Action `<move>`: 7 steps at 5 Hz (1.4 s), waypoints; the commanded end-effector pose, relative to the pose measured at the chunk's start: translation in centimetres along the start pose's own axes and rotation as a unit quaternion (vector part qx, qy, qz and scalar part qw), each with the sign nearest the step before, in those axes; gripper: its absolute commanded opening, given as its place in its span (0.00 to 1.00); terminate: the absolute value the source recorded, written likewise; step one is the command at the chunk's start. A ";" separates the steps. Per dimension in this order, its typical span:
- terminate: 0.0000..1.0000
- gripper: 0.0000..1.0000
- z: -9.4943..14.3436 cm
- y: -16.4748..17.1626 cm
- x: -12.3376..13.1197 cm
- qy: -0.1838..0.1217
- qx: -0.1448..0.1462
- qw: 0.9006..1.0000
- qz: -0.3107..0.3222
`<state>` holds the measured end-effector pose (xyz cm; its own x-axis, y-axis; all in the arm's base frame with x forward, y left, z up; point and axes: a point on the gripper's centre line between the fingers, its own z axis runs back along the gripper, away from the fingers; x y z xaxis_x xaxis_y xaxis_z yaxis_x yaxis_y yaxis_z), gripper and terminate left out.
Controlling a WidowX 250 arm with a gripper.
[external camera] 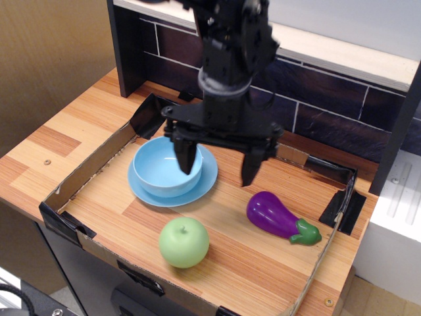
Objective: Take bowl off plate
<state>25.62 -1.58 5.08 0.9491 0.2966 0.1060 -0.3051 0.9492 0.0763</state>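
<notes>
Nearest sits one apple [184,243], green, round and matte. Beyond it to the right lies one eggplant [281,218], glossy purple with a green cap. Behind the apple, one bowl [162,168], deep, glossy light blue plastic, rests on one flat light blue plate [204,185]. One black gripper [218,162] hangs over the bowl's right side, fingers spread wide and holding nothing, one tip [185,160] in front of the bowl's rim. One cardboard tray [99,159] with low walls rings everything on the wooden table [59,135].
</notes>
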 end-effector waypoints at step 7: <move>0.00 0.00 -1.0 1.4 3.4 -0.061 -0.001 0.996 0.068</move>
<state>27.50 0.86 2.81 0.8936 0.4114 0.1795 -0.4300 0.8994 0.0792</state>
